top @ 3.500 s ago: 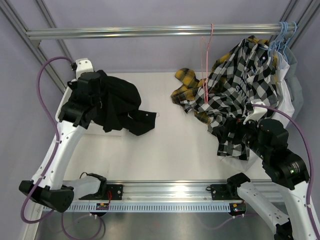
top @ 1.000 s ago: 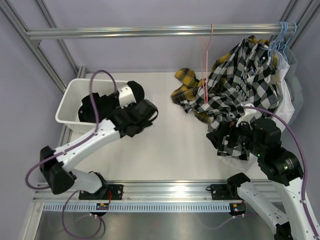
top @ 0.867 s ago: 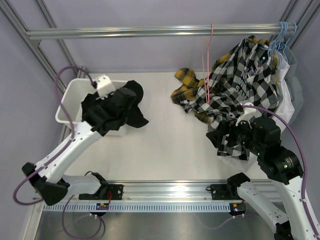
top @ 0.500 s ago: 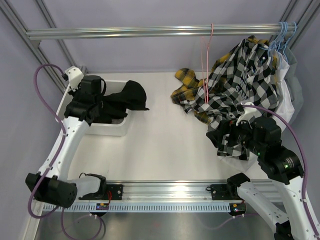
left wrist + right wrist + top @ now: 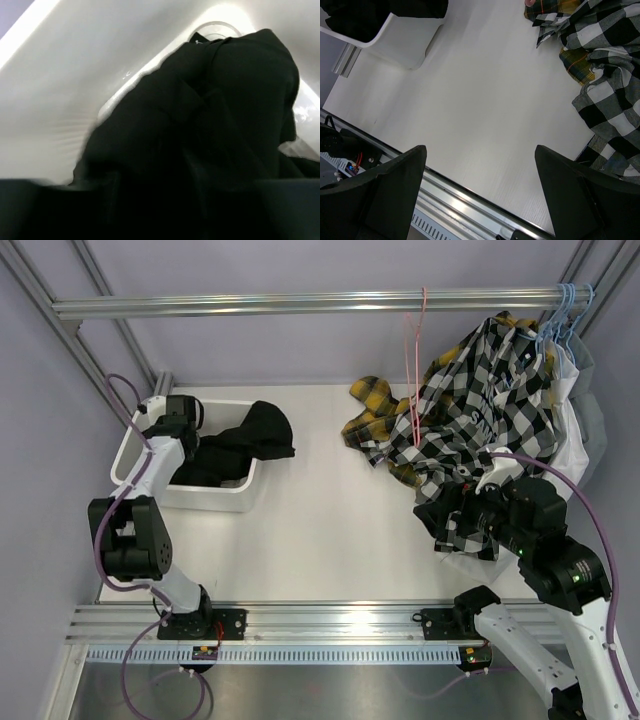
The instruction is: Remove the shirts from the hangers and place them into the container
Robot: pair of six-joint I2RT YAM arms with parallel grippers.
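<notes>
A white tub [image 5: 215,495] sits at the left of the worktop [image 5: 330,530]. A black shirt [image 5: 240,445] lies bunched inside it, with one fold draped over the far right rim. The left claw [image 5: 178,428] dips into the tub against the black cloth; I cannot tell whether it is spread or pinching. The right claw [image 5: 480,150] is spread wide and holds nothing, just beside a black-and-white checked shirt [image 5: 480,410]. That shirt hangs from light blue hangers [image 5: 560,320] on a metal rail [image 5: 300,304]. A yellow plaid shirt [image 5: 372,412] spills beside a pink hanger [image 5: 412,370].
</notes>
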